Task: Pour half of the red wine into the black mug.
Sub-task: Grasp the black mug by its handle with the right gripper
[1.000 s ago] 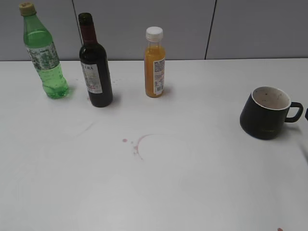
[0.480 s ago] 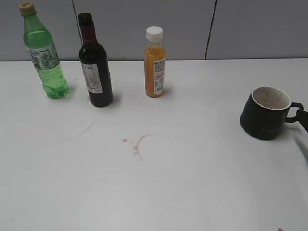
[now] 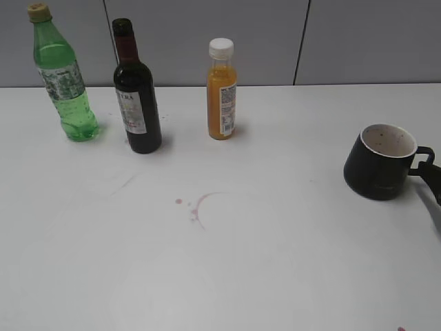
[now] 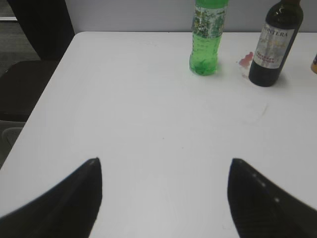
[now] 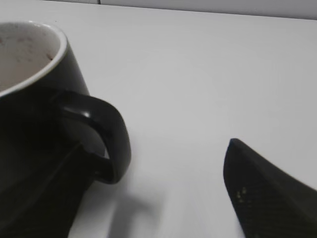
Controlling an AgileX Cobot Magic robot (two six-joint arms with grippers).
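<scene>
2 grippers are open: the right gripper (image 5: 163, 191) has its jaws on either side of the black mug's (image 3: 380, 161) handle (image 5: 101, 136), probably to steady it. The left gripper (image 4: 163, 198) hovers empty, well away from the wine bottle (image 3: 135, 93), which stands upright at the table's (image 3: 275, 262) back.

Wine bottle (image 4: 275, 42): neck cut off by top edge. Black mug (image 5: 34, 129): left side and base cropped.

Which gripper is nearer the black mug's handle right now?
Right. The right gripper sits open at the black mug's handle; the left gripper hovers open far off, facing the wine bottle.
</scene>
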